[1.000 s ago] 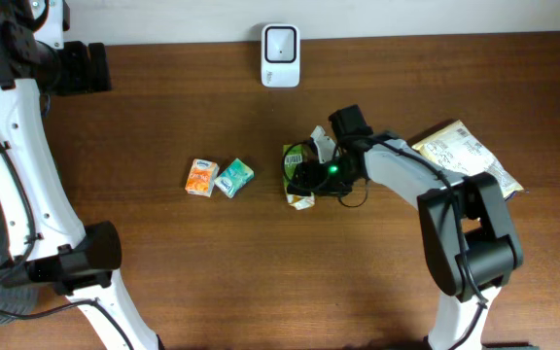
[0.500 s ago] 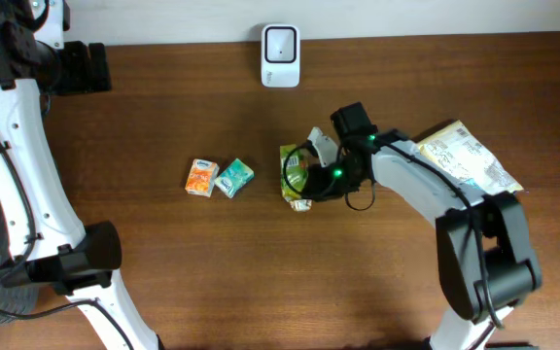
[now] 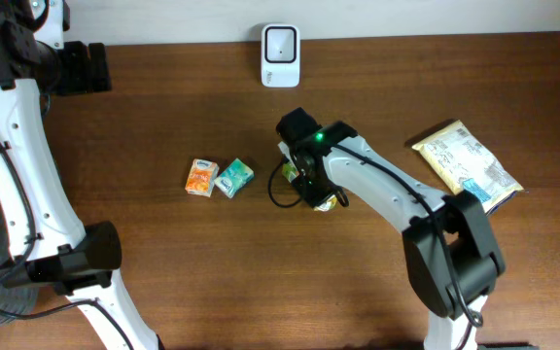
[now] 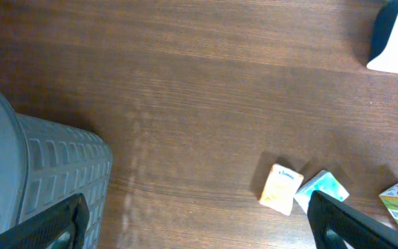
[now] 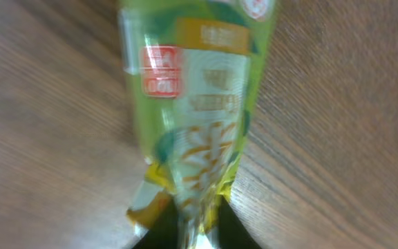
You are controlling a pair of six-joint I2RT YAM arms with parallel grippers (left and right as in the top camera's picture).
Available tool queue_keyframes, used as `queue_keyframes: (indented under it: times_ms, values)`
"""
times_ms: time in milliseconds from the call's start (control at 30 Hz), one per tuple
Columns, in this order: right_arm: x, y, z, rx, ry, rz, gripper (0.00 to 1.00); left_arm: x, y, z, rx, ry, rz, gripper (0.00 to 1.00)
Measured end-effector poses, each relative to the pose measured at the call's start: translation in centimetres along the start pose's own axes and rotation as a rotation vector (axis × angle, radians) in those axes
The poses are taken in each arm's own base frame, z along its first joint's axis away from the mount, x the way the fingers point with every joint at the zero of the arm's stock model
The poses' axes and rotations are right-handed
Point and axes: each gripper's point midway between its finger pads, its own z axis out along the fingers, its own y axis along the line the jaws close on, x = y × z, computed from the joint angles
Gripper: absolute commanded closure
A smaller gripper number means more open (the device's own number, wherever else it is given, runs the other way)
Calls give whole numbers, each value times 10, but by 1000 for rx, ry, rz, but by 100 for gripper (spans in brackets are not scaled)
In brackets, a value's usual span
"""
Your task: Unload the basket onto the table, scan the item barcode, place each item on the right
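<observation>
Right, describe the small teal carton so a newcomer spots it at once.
Start at the white barcode scanner at the far edge of the brown wooden table. Nearer and to its left in the overhead view, two small cartons lie side by side. Pick the teal carton, on the right; the orange carton is its neighbour.

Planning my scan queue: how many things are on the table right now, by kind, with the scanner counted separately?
Small packs: 2, the orange pack and the teal pack
Green packet: 1
Large snack bag: 1
White scanner: 1
Total: 5, of which 4 are items to scan
</observation>
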Motion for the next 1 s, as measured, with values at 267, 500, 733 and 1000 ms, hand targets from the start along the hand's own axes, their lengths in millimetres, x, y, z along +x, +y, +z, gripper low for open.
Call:
queue_keyframes:
  times_ms: [267, 500, 733, 1000]
  values:
    - [2, -2, -5, -196, 13, 105, 45, 0, 0, 0, 0, 0, 0, 1]
    - [12, 15, 14, -306, 26, 156, 72, 0, 0, 0, 0, 0, 0, 1]
    - [-4, 30, 9, -410, -37, 177, 96, 0, 0, 0, 0, 0, 0, 1]
    - [-48, 24, -87, -968, -334, 224, 96, 0, 0, 0, 0, 0, 0, 1]
